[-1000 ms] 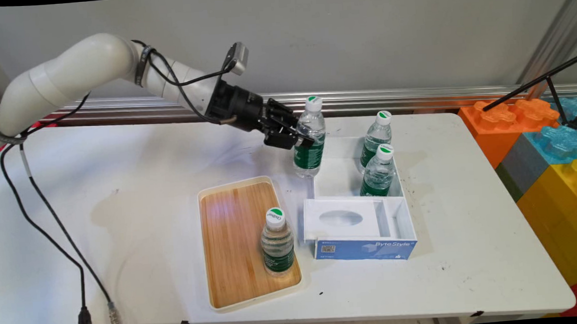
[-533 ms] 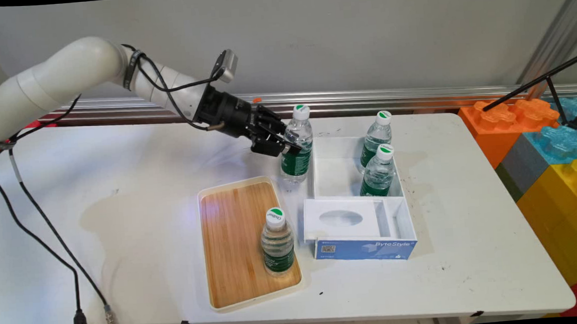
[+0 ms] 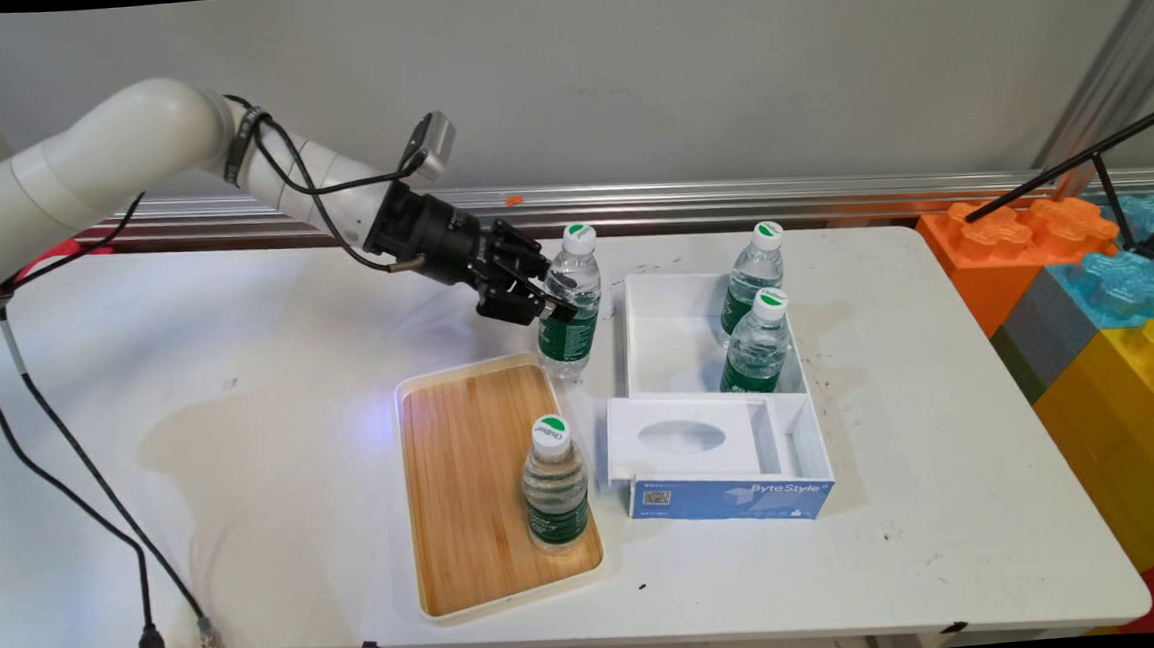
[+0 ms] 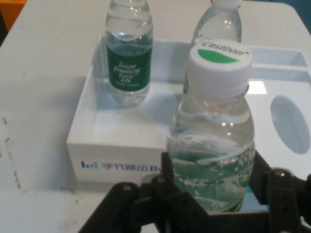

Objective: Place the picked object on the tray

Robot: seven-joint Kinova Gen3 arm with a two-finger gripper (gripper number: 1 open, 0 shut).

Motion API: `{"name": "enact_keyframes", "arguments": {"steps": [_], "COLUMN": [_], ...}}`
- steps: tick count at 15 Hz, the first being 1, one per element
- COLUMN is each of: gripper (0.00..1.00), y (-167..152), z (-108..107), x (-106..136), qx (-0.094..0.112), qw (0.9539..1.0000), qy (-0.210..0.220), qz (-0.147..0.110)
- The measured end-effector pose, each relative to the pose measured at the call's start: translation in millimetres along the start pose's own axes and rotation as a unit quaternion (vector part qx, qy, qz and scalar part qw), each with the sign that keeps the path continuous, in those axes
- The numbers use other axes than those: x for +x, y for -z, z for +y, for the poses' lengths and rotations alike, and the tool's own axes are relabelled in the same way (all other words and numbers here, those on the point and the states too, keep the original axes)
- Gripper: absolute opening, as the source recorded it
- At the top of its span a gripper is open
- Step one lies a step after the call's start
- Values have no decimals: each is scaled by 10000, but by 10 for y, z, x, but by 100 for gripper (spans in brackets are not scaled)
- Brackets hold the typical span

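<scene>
My gripper is shut on a clear water bottle with a green label and a white cap, held slightly tilted just above the far right corner of the wooden tray. In the hand view the held bottle stands between the fingers, filling the middle. A second bottle stands upright on the tray's near right part. Two more bottles stand in the white open box to the right of the held one; they show as bottles inside the box.
A white and blue Byte Style box with an oval cut-out lies against the open box's near side. Big orange, blue and yellow toy blocks stand past the table's right edge. Black cables hang over the table's left part.
The gripper has carried the bottle leftward and toward the near side, away from the white box's left wall to the tray's far right corner. The other bottles have stayed put.
</scene>
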Motion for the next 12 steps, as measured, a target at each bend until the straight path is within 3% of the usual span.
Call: {"name": "enact_keyframes", "arguments": {"steps": [12], "gripper": [0], "y": [200], "z": [50], "x": [-171], "qx": [-32], "qw": [9998], "qy": [-96], "qz": [-193]}}
